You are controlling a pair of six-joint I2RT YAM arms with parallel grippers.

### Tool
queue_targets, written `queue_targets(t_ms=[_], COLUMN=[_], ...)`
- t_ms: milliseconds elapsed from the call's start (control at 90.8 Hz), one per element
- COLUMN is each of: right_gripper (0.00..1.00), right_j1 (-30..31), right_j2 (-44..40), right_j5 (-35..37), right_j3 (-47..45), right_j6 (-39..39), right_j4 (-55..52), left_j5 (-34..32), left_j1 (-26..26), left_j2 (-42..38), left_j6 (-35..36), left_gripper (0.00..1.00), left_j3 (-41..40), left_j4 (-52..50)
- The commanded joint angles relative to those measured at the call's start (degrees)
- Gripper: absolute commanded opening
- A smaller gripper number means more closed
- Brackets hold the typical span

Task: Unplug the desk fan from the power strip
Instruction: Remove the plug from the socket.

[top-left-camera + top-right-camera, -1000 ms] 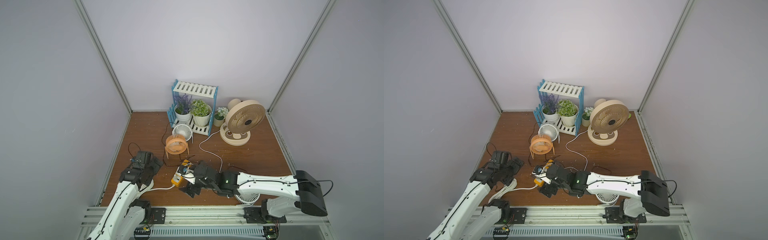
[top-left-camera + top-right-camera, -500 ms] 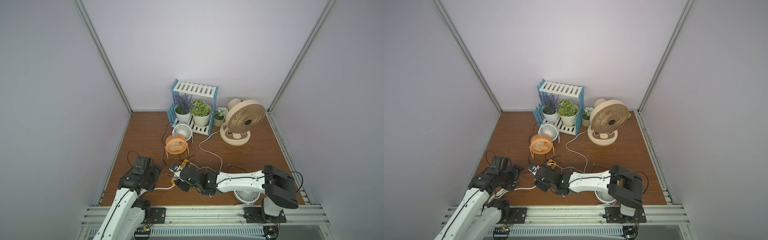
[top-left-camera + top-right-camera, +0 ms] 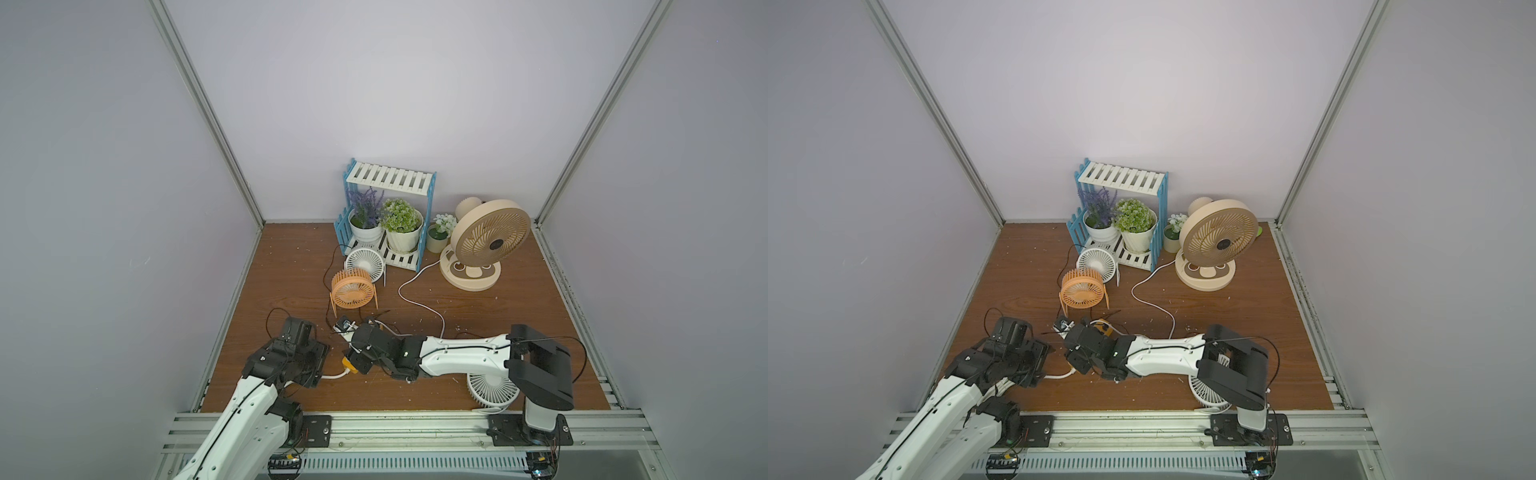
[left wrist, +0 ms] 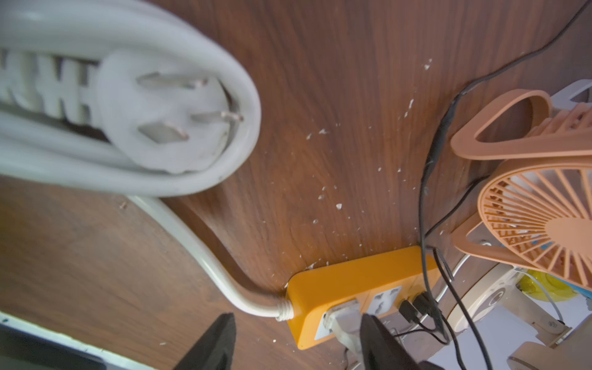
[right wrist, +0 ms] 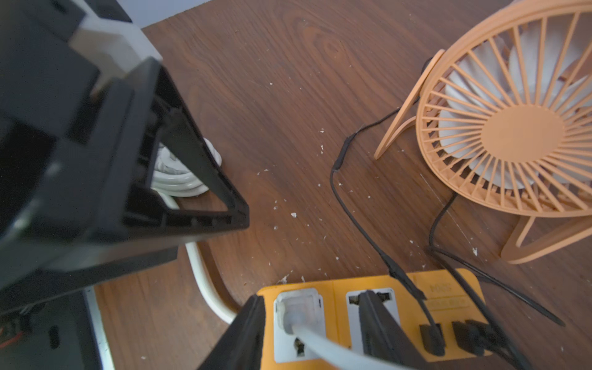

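The orange-yellow power strip [image 4: 352, 282] [image 5: 400, 285] lies on the wooden floor, and only its end [image 3: 350, 365] shows under my right wrist in a top view. A white plug [image 5: 298, 309] with a pale cord sits in its first socket. My right gripper [image 5: 312, 326] is open, with one finger on each side of that plug and a gap beside it. My left gripper [image 4: 294, 339] is open, its fingers framing the strip's cord end without touching it. A large beige desk fan [image 3: 486, 245] stands at the back right. Its white cord [image 3: 415, 291] runs toward my right arm, and its end is hidden.
The strip's thick white cord lies coiled with its three-pin plug [image 4: 160, 112] by my left gripper. Black USB cables [image 5: 432, 336] run to a small orange fan [image 3: 352, 289]. Behind it stand a small white fan [image 3: 365, 264] and a blue-white plant shelf [image 3: 388, 216]. Another white fan [image 3: 492, 386] lies under my right arm.
My right arm has swung left along the strip to its cord end. My left gripper has shifted toward the front. Both pairs of jaws have narrowed.
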Motion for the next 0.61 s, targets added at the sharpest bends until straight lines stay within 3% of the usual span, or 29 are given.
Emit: queue_targets(t_ms=[0,286,594], right_gripper=[0.45,0.38,0.32], right_j1=[0.11,0.08,0.08], right_j2=[1.12,1.58,1.67], right_j5=[-1.45,-0.57,-0.77], right_j3=[1.47,2.00,1.56], right_j6=[-0.15,0.59,1.44], right_j4=[-0.82,-1.72,-1.17], left_j5=[-0.75,-0.12,3.20], left_j1=[-2.17,-6.32,-6.84], left_j2=[-0.17,-2.21,-6.10], left_j6=[-4.55,-9.11,-10.01], left_gripper=[0.60,0.56,0.53], left_j3=[-0.84,-2.91,-5.18], left_j4=[-1.26,-0.68,0.35])
